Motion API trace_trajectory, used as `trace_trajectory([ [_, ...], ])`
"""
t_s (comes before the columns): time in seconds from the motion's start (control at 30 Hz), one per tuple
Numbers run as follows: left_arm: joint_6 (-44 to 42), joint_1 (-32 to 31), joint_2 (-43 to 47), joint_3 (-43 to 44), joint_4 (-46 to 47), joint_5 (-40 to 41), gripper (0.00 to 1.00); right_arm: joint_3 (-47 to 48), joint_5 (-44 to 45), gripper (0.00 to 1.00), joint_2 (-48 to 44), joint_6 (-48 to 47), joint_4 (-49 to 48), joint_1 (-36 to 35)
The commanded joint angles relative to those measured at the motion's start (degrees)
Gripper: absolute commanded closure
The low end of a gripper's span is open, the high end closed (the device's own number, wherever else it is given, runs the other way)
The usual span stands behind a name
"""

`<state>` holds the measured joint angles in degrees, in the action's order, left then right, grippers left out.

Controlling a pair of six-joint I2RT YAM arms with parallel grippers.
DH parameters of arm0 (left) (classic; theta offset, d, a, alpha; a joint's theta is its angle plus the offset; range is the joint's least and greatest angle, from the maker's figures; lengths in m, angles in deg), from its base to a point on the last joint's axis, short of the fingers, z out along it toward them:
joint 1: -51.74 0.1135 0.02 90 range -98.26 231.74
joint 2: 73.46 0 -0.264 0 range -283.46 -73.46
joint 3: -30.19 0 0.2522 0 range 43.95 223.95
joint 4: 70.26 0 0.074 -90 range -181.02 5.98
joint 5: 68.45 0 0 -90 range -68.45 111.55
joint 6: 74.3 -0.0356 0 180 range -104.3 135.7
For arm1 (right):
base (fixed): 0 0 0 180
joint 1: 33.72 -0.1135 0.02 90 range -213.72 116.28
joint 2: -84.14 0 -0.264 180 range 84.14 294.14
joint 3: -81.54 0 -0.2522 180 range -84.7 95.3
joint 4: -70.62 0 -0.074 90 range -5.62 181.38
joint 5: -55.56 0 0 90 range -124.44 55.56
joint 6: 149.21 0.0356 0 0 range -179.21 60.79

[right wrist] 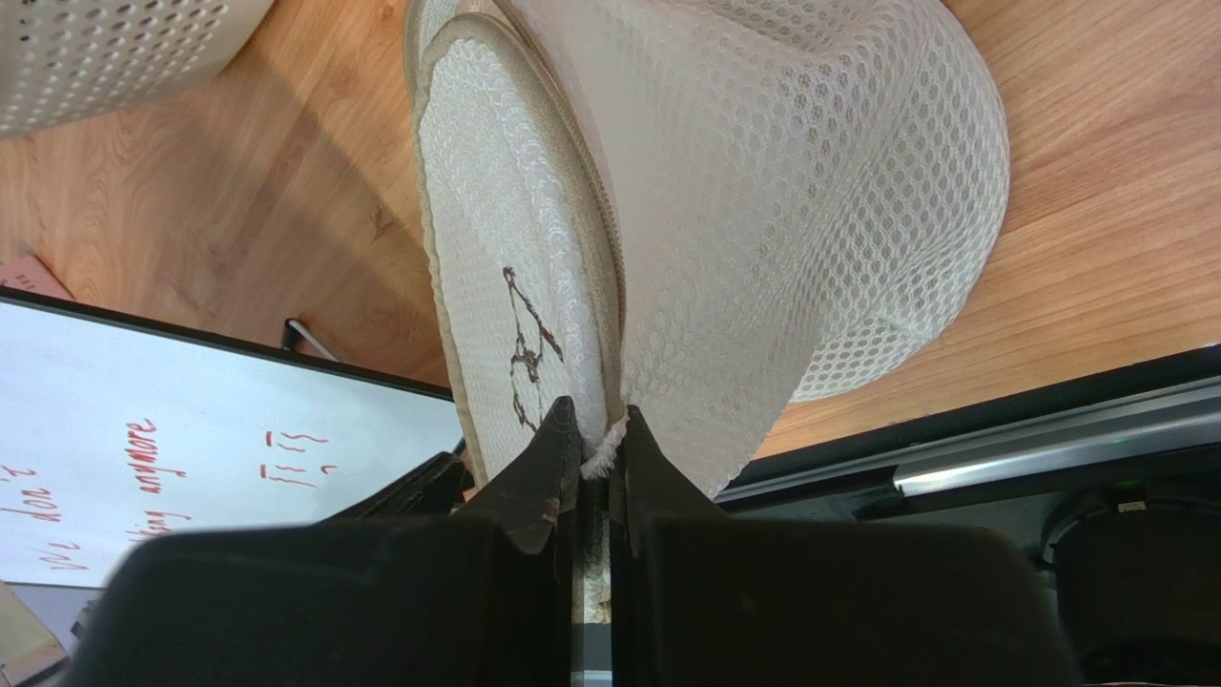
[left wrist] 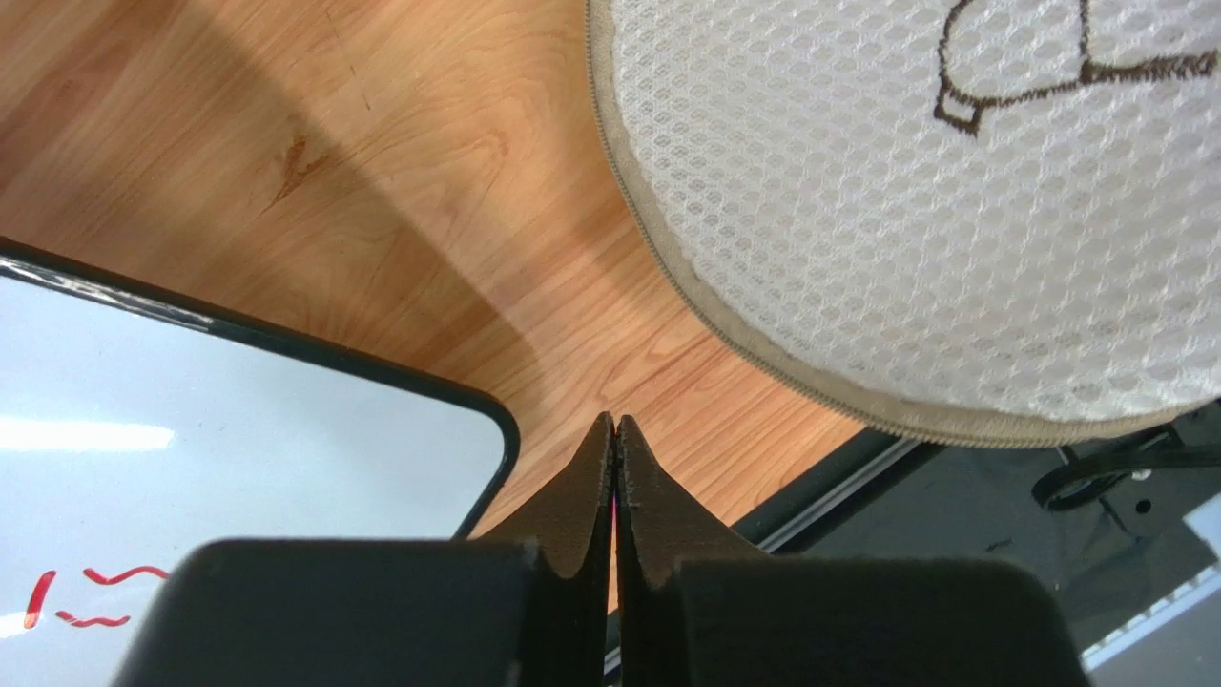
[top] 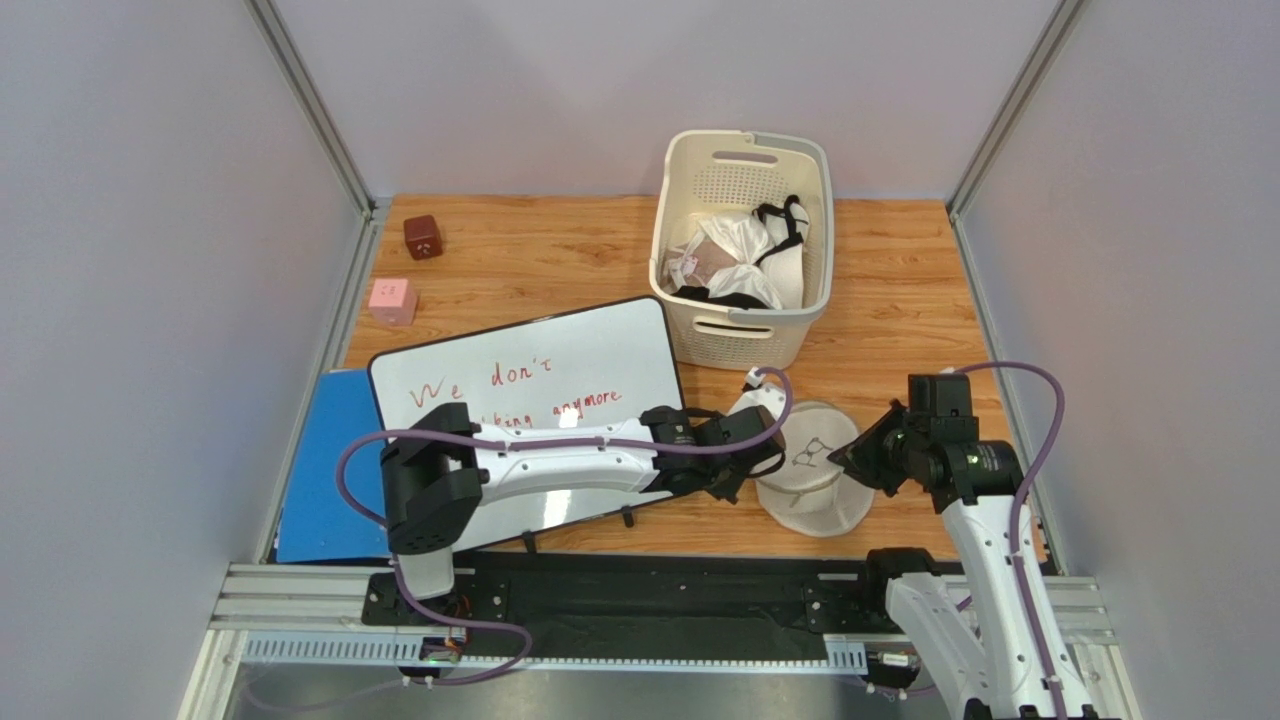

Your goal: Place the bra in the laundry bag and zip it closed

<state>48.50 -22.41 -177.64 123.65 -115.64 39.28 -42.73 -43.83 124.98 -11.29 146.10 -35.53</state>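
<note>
One bag (top: 815, 480) sits near the table's front edge, betw. both arms. R gripper (right wrist: 591, 430) pinches a white tab at its zip rim. L gripper (left wrist: 615, 430) is pressed together, empty, just beside it. Bra: can't tell, maybe inside, maybe in the basket (top: 663, 258).

Risks: tab slips free, or the pull drags the unbraced bag off the edge.

Wood table (top: 526, 255), whiteboard (top: 526, 368), grey walls.

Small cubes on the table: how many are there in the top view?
2. A dark brown cube sits near the far left corner of the table; a pink cube lies just nearer, by the left wall. More may be hidden behind the basket.
</note>
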Motion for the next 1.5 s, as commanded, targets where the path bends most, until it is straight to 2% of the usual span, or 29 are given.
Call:
trace_trajectory([
  [0.0,-4.9,-0.3,5.7,-2.1,5.3,-4.2,1.00,2.1,-0.6,1.00,-0.3,-4.0,0.3,-0.1],
  [0.13,-4.2,-0.6,8.8,-4.5,12.8,-14.7,0.99,2.2,0.2,1.00,-0.4,-1.0,0.9,-0.1],
  [0.23,-2.0,-1.6,11.5,-8.3,21.1,-16.5,0.86,3.5,0.0,1.00,0.9,4.7,2.8,0.0],
  [0.27,-2.5,-2.0,11.9,-9.2,22.9,-16.0,0.80,4.0,-0.6,1.00,1.3,6.4,3.5,0.0],
  [0.33,-3.3,-3.6,12.6,-9.4,23.5,-11.7,0.75,5.3,-2.3,1.00,2.2,10.2,3.9,0.0],
  [0.37,-4.0,-4.2,12.8,-9.3,24.5,-10.6,0.69,5.7,-2.5,1.00,2.6,11.2,3.9,0.0],
  [0.53,-5.1,-6.7,12.3,-9.6,28.5,-5.4,0.56,7.6,-5.0,1.00,5.4,15.2,3.4,0.4],
  [0.63,-3.8,-7.4,10.8,-7.2,26.5,-1.0,0.51,7.4,-6.5,1.00,6.8,16.1,3.1,0.5],
  [0.7,-2.8,-7.7,9.4,-4.7,22.7,3.9,0.50,7.2,-6.9,1.00,6.8,16.4,2.9,0.6],
  [0.83,-0.7,-7.7,7.8,-1.5,16.2,8.3,0.51,6.6,-7.0,1.00,6.8,16.2,2.9,0.7],
  [1.27,0.7,-7.2,7.1,-2.9,15.9,5.9,0.48,5.6,-8.8,1.00,6.8,16.0,1.7,1.2],
  [1.47,1.6,-6.4,5.5,-1.8,14.8,5.5,0.55,5.3,-9.5,1.00,6.8,16.2,1.6,1.3],
])
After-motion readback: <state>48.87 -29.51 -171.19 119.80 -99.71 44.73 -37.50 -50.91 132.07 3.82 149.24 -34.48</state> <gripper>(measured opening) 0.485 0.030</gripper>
